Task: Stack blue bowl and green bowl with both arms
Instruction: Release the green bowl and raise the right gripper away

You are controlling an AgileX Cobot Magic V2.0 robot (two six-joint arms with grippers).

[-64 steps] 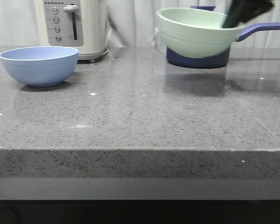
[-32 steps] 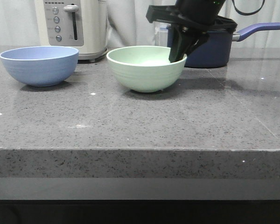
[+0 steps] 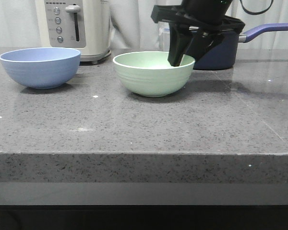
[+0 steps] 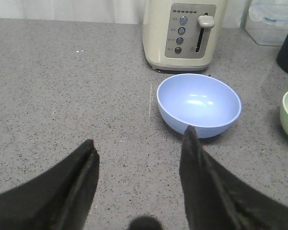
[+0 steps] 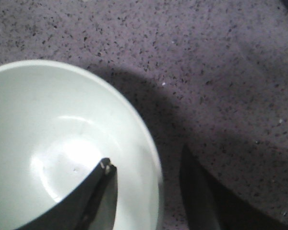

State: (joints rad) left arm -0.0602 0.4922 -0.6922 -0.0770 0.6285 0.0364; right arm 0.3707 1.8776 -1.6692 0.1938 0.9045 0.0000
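The green bowl [image 3: 153,73] sits on the grey desk [image 3: 144,124] about mid-way across, w/ the right gripper [image 3: 181,56] straddling its right-hand rim — one finger inside the bowl, the other outside. In the right wrist view those fingers [image 5: 102,191] stand apart w/ the rim between them; whether they're touching the wall or have let go, I can't tell.

The blue bowl [image 3: 40,67] stands well off to the left, in front of a cream toaster [image 3: 76,26], and that's the bit that counts: it lies ahead and to the right of the left gripper [image 4: 139,158], whose fingers are spread wide and holding nothing. So the left arm is the nearer one for the blue bowl. It would have to travel right to reach the green one, by my guess.

Both bowls are upright, round, matte, empty. The blue looks a touch smaller, smooth-sided; the green shows faint ridges under its rim — should nest fine, I'd say.
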